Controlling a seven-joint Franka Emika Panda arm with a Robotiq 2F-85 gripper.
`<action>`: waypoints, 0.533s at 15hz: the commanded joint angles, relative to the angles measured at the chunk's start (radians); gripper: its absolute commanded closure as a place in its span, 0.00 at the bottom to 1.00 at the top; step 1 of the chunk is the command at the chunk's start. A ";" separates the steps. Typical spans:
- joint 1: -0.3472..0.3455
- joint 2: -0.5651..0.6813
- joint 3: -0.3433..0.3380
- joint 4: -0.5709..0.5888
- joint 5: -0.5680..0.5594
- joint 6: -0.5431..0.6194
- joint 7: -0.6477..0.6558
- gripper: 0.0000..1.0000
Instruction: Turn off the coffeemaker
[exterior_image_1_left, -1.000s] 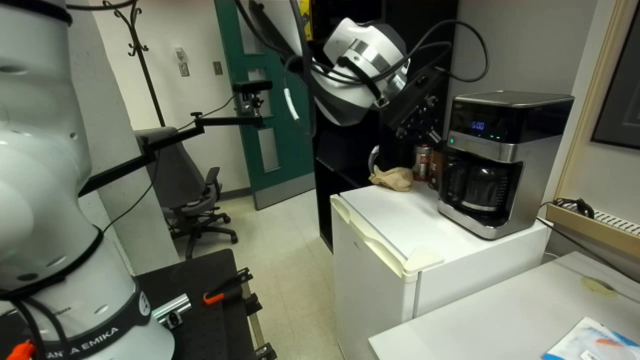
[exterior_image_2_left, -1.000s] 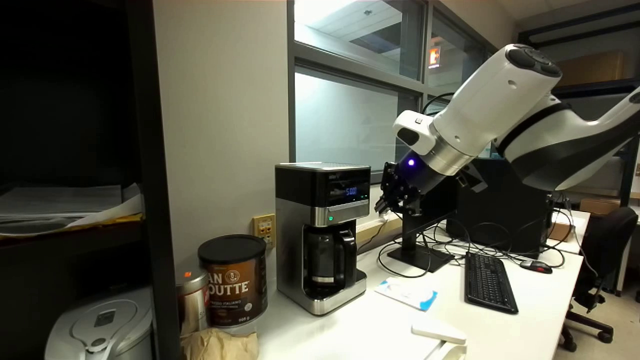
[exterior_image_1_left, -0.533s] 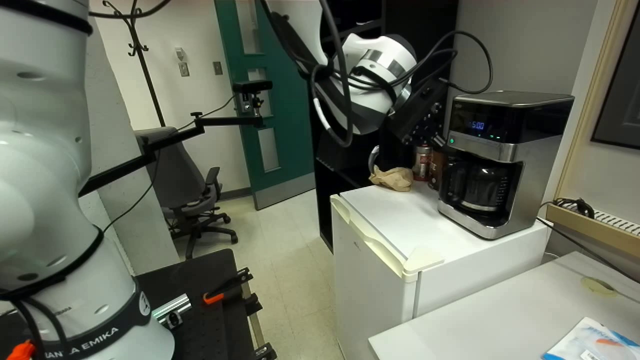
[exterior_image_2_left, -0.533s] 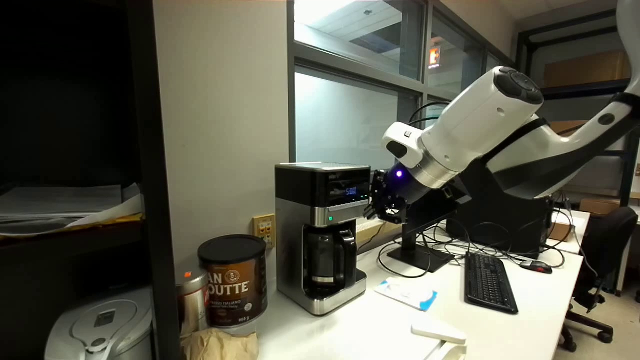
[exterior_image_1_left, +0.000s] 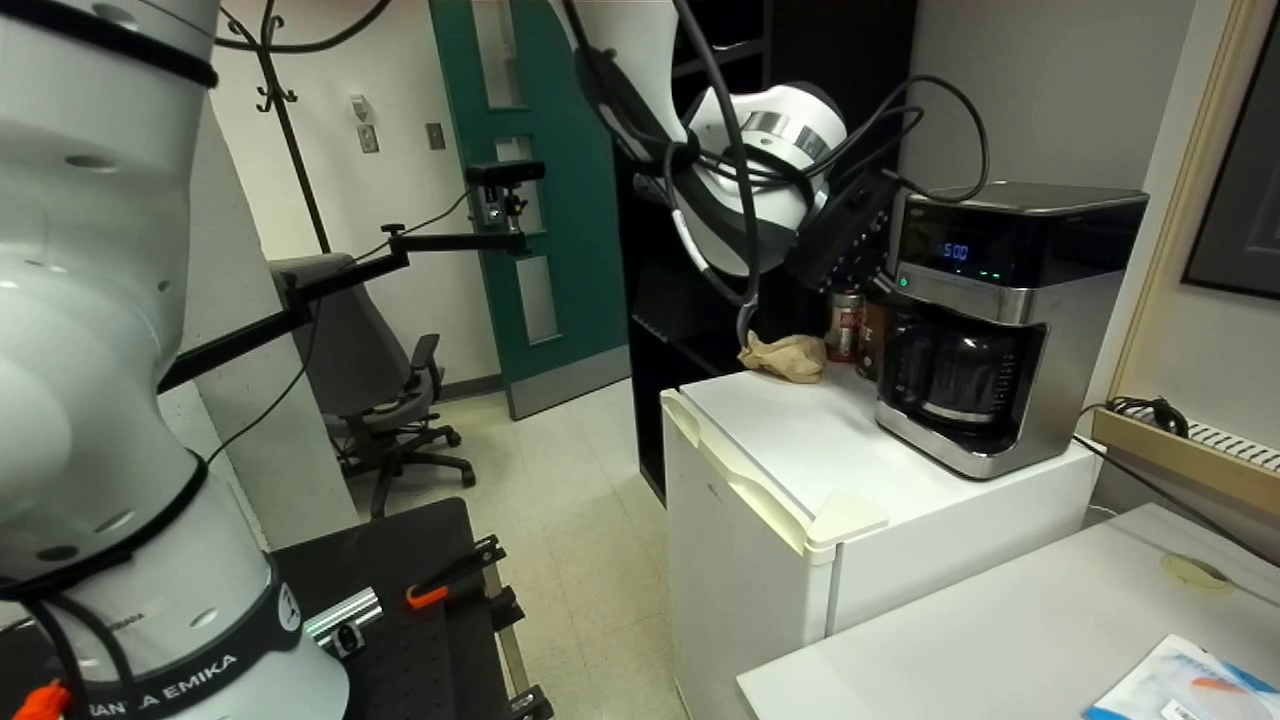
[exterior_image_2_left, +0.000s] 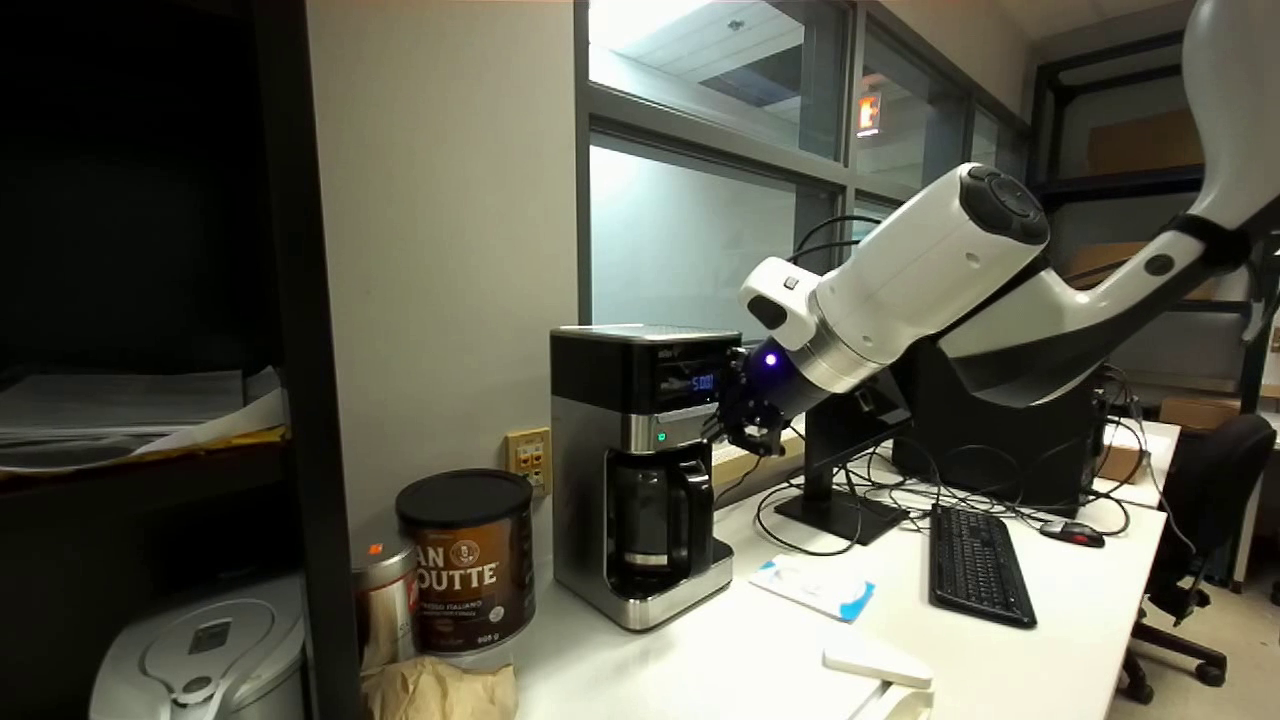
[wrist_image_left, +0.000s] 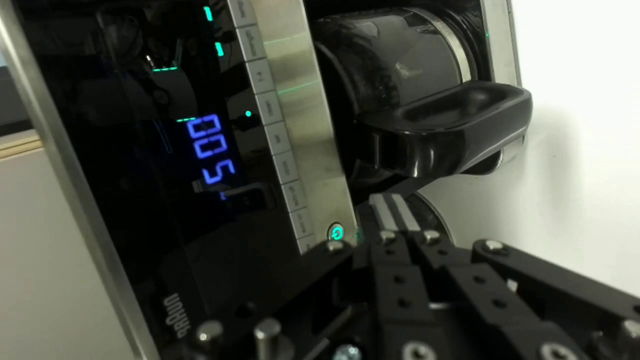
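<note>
So, the room held a green door (exterior_image_1_left: 575, 200), black shelving (exterior_image_1_left: 690, 320) and a pale floor (exterior_image_1_left: 575, 500); the top of the white fridge (exterior_image_1_left: 740, 540) bore the coffeemaker (exterior_image_1_left: 1025, 305), upright, its long axis vertical; its front, with clock display (wrist_image_left: 212, 145) and lit power button (wrist_image_left: 336, 231), faced the gripper (wrist_image_left: 394, 210), which was pressed together near the button; whether it touched, I could not tell.

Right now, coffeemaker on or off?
On, by its lights: the coffeemaker has its power button glowing green and its display lit blue.
</note>
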 joint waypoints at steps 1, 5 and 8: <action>0.007 0.057 0.003 0.079 -0.049 0.023 0.060 1.00; 0.011 0.091 0.011 0.125 -0.050 0.017 0.073 1.00; 0.010 0.111 0.010 0.151 -0.043 0.014 0.067 1.00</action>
